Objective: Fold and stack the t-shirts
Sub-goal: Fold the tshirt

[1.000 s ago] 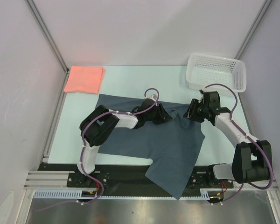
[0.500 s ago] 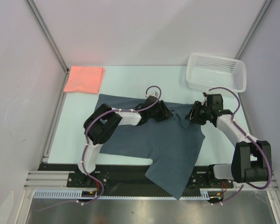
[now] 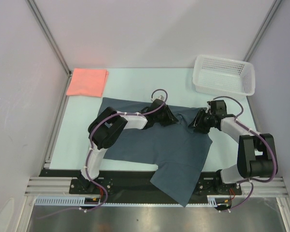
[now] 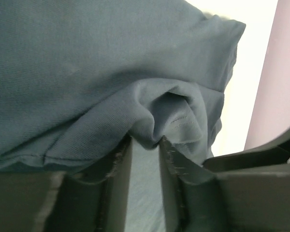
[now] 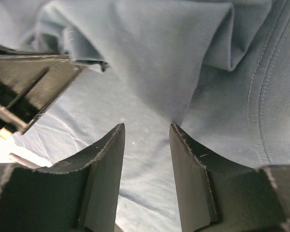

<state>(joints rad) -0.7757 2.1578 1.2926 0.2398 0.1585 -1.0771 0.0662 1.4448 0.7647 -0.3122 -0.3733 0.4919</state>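
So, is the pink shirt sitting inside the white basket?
No, the folded pink shirt lies on the table at the far left corner, well apart from the white basket at the far right.

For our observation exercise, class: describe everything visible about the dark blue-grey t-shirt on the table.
The dark t-shirt is soft slate blue-grey knit with stitched hems. It lies spread, wrinkled and unfolded on the table, one corner hanging past the near edge. The left end effector is closing on a raised fold near its far edge; the right end effector stands open over the cloth.
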